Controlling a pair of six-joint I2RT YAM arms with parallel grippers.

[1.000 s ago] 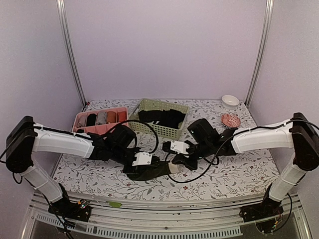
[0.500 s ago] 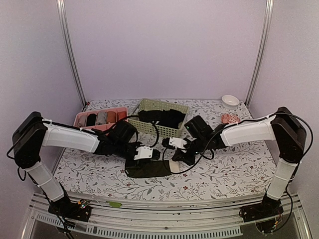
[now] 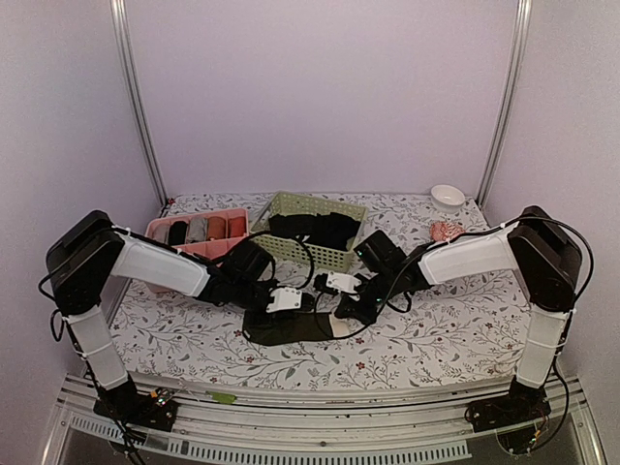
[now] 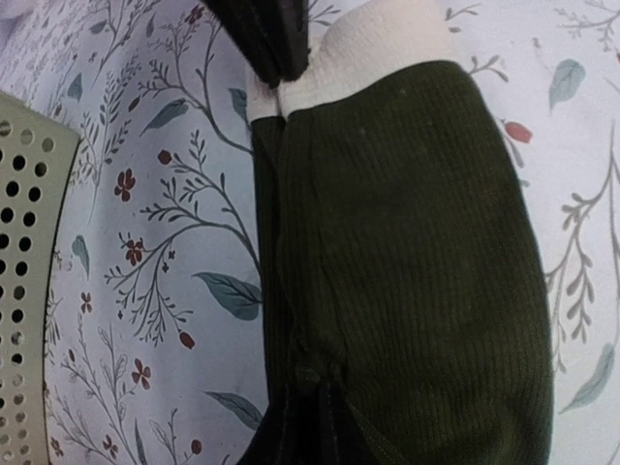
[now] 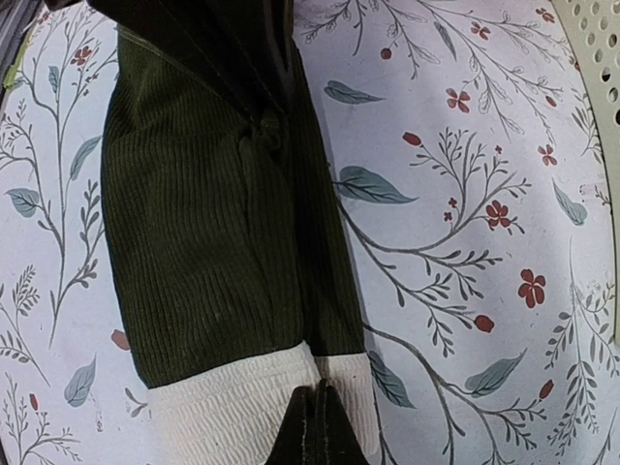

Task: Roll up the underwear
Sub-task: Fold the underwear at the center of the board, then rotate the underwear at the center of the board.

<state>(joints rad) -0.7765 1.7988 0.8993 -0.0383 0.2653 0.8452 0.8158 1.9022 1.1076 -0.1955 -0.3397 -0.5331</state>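
**Top external.** Underwear (image 3: pixel 289 327) flat on the flowered table cover (image 3: pixel 455 334), front middle, between the two arms. Dark body to the left, cream waistband (image 3: pixel 339 325) at the right end. Left gripper (image 3: pixel 298 310) down on the far edge of the dark part. Right gripper (image 3: pixel 347 314) down at the far corner of the waistband. Both wrists low, pointed toward each other, close but apart. Finger gap of either not readable from this height. Behind the grippers: green basket (image 3: pixel 334 254) with black garments (image 3: pixel 315 228) heaped inside. Pink tray (image 3: pixel 155 234) of small rolled bundles to the basket's left. White bowl (image 3: pixel 448 195) at the far right corner.

**Left wrist.** Dark ribbed cloth across most of the frame, folded lengthwise, waistband at the top. Own fingers at the bottom edge, pressed together, pinching a gathered fold on the long edge of the underwear. Other arm's dark fingers at the top, on the waistband corner. Basket wall at the left edge, apart from the cloth.

**Right wrist.** Garment seen from the other end: waistband nearest, dark body running away. Own fingers at the bottom edge, closed tight, clamped on the waistband's edge. Left gripper at the top, on the dark end. Cloth flat against the table cover. Basket corner at the upper right, well clear of the cloth.
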